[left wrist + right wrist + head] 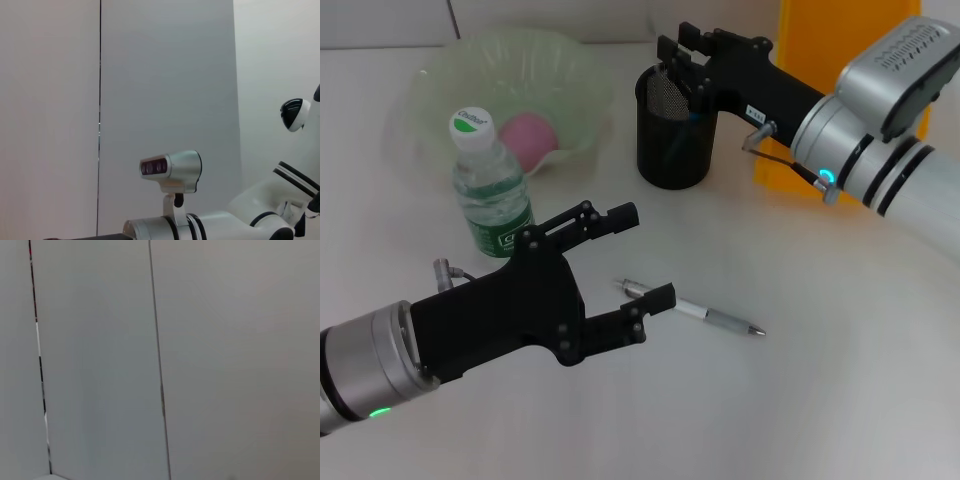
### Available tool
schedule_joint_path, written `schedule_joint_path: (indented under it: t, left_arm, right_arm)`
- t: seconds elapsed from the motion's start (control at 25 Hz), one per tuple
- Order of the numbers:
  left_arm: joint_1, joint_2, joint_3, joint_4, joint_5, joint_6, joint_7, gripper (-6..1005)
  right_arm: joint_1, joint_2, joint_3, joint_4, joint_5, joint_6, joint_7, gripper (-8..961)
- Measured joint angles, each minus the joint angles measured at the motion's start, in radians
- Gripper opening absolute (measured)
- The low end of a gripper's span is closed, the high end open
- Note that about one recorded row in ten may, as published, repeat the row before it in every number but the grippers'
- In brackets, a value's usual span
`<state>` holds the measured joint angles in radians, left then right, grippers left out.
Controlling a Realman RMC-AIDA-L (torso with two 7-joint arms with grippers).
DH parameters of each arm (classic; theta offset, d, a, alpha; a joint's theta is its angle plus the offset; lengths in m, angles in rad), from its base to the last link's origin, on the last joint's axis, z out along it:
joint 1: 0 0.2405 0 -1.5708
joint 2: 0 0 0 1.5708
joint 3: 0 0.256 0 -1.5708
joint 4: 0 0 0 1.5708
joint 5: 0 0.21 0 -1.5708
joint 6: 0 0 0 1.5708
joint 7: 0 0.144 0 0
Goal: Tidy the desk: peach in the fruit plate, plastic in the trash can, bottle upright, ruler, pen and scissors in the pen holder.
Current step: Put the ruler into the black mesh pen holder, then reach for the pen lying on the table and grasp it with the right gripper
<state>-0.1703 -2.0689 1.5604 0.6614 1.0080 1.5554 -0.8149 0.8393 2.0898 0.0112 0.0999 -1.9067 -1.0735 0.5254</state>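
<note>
Left gripper (pixel 630 262): it was seen well above the table with its jaws spread wide. One finger overlapped the pen only in view. Nothing was held.
Bottle (pixel 488 186): clear, bumpy plastic, already upright.
Peach (pixel 530 139): round and pink, already in the thin, wavy fruit plate (pixel 440 75).
Pen (pixel 695 310): thin, shiny and flat on the table. It should be pinched at its middle.
Pen holder (pixel 675 140): black mesh cup.
Right gripper (pixel 682 62): it was over the cup's rim; its jaws were nearly closed.
</note>
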Motion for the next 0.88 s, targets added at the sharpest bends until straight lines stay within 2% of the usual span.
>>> schedule_joint_path:
  t: [0.12, 0.24, 0.36, 0.48, 0.56, 0.6, 0.68, 0.72, 0.76, 0.8, 0.84, 0.88]
  left_arm:
    - [0.004, 0.001, -0.004, 0.000, 0.000, 0.001, 0.000, 784]
    - [0.014, 0.004, -0.010, 0.000, 0.000, 0.009, 0.000, 784]
    - [0.030, 0.009, -0.015, 0.000, 0.000, 0.016, 0.000, 784]
    - [0.050, 0.019, -0.016, 0.000, 0.000, 0.016, 0.000, 784]
    - [0.064, 0.028, -0.016, 0.000, 0.000, 0.016, 0.000, 784]
    - [0.071, 0.033, -0.016, 0.000, 0.004, 0.017, 0.000, 784]
    - [0.079, 0.040, -0.020, 0.000, 0.024, 0.016, 0.000, 784]
    - [0.086, 0.043, -0.031, 0.000, 0.054, 0.015, 0.000, 784]
    - [0.086, 0.043, -0.031, 0.000, 0.054, 0.015, 0.000, 784]
    - [0.088, 0.044, -0.038, 0.000, 0.068, 0.014, 0.000, 784]
    - [0.089, 0.044, -0.049, 0.000, 0.088, 0.013, -0.003, 784]
    - [0.090, 0.045, -0.060, 0.000, 0.107, 0.011, -0.007, 784]
  right_arm:
    - [-0.022, -0.002, 0.005, -0.002, 0.000, -0.050, 0.000, 282]
    - [-0.074, -0.006, 0.025, -0.024, 0.007, -0.178, 0.008, 311]
    - [-0.145, -0.010, 0.094, -0.086, 0.009, -0.360, 0.102, 341]
    - [-0.186, -0.011, 0.134, -0.233, 0.009, -0.541, 0.317, 370]
    - [-0.190, -0.010, 0.130, -0.387, 0.010, -0.623, 0.535, 390]
    - [-0.187, -0.010, 0.117, -0.473, 0.010, -0.655, 0.650, 450]
    - [-0.178, -0.009, 0.042, -0.660, 0.006, -0.682, 0.882, 571]
    - [-0.181, -0.010, -0.106, -0.867, -0.009, -0.679, 1.119, 624]
    - [-0.181, -0.010, -0.106, -0.867, -0.009, -0.679, 1.119, 677]
    - [-0.195, -0.013, -0.229, -1.003, -0.028, -0.671, 1.257, 730]
    - [-0.224, -0.020, -0.450, -1.210, -0.092, -0.658, 1.438, 783]
    - [-0.224, -0.020, -0.450, -1.210, -0.092, -0.658, 1.438, 786]
